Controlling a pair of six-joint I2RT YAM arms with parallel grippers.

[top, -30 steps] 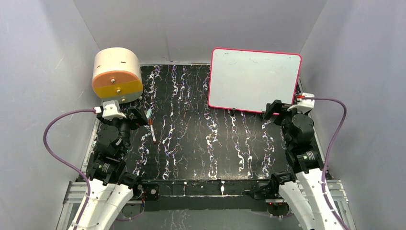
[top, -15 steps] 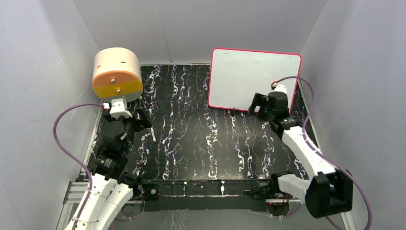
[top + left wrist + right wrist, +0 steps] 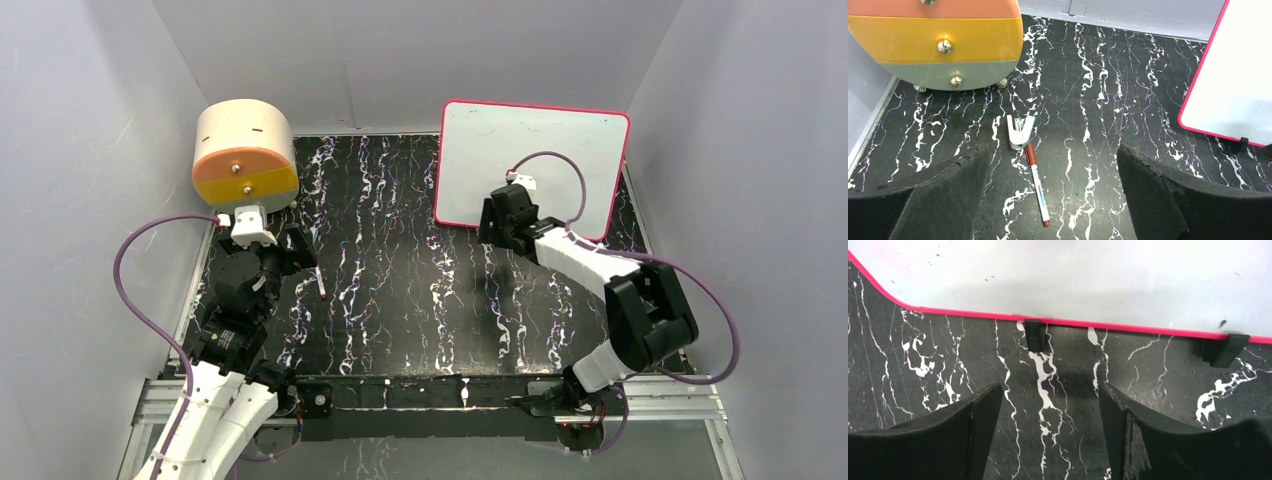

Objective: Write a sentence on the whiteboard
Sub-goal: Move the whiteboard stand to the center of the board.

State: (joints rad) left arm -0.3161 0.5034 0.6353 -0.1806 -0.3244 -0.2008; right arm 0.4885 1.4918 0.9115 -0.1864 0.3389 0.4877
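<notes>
Overhead, counts: one whiteboard point(image 3: 560, 150) at the table's point(image 3: 400, 310) far right; one drum point(image 3: 245, 155) far left; one marker point(image 3: 318, 278) near my left gripper point(image 3: 300, 240)
Left wrist, drum: three knobbed fronts closed, contents hidden; my left jaws spread wide, grasping nothing; marker on the table below, a metal clip point(image 3: 1019, 132) at its far end
Right wrist, whiteboard: face bearing only specks; two black clips point(image 3: 1034, 335) on its red edge; my right gripper point(image 3: 1050, 395) closing, empty, near that edge
</notes>
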